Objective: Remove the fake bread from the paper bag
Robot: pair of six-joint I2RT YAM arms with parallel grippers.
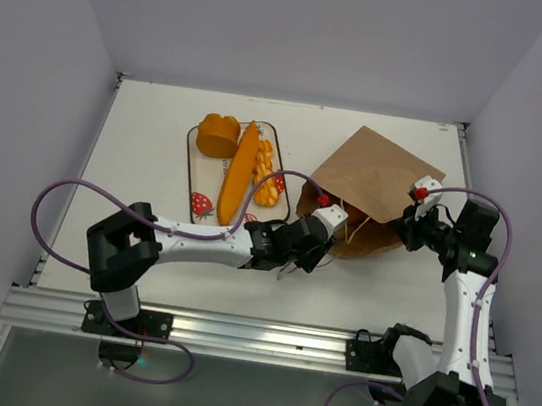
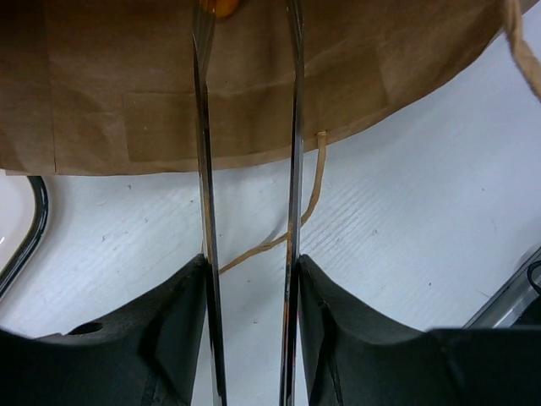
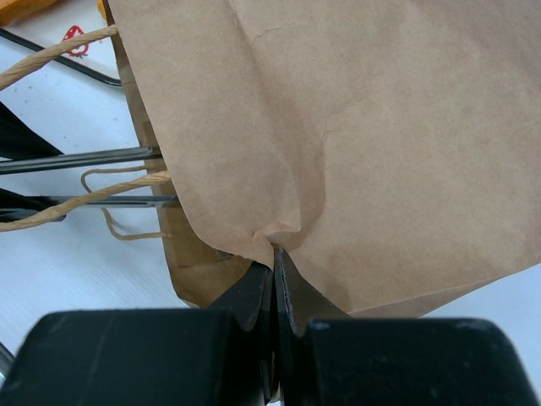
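Now doing: fishing the fake bread out with tongs, by the look of it; not finished.
Right tool: jaws together, pinched on a fold of the top sheet of the plain brown kraft paper bag. Probably to pin the bag and hold its mouth up.
Left tool: clamped on the silver metal tongs, one finger on each outer face. The tong arms stand apart and point into the bag mouth.
Why tongs: long reach, so the left tool stays outside the bag, above the white counter.
Bread at bag: small glossy orange patch at the tong tips, cut by the top edge of the left wrist view. Cannot tell which piece, or whether the tongs touch it.
Bread already out: on the white tray printed with red strawberries, left of the bag. Round orange bun, long orange-golden baguette and yellow braided loaf, baguette in between.
Bag: held open, top sheet lifted well above the counter, mouth toward the left arm. A thin twisted paper loop handle trails loose under the tongs.
Bread look: smooth shiny plastic, likely slippery between thin metal arms.
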